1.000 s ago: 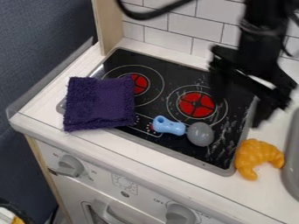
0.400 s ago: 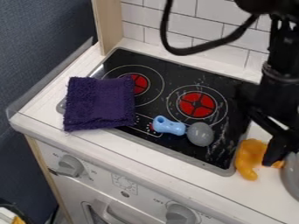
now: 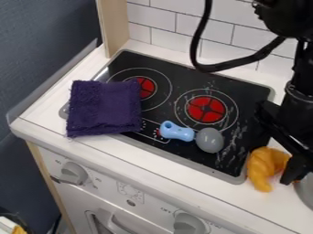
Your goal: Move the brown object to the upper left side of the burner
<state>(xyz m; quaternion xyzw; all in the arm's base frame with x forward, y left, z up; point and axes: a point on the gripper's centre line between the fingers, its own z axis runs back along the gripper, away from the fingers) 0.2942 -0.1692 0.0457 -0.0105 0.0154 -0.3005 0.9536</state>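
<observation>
Beside the cooktop's [image 3: 229, 176] front right corner, a toy croissant [image 3: 260, 171], orange-brown and curved, lies on the white counter [image 3: 202, 183]. Just at its right side the black gripper [image 3: 294, 170] hangs down; whether it is spread or closed, I cannot tell. Part of a grey object [image 3: 305, 192] shows beyond them at the right edge. On the black cooktop, in front of the right burner [image 3: 207, 109], lies a toy spoon [image 3: 209, 140] with a blue handle and grey oval head. Farther left, a purple cloth [image 3: 105, 109] partly covers the left burner [image 3: 144, 87] and overlaps the counter.
</observation>
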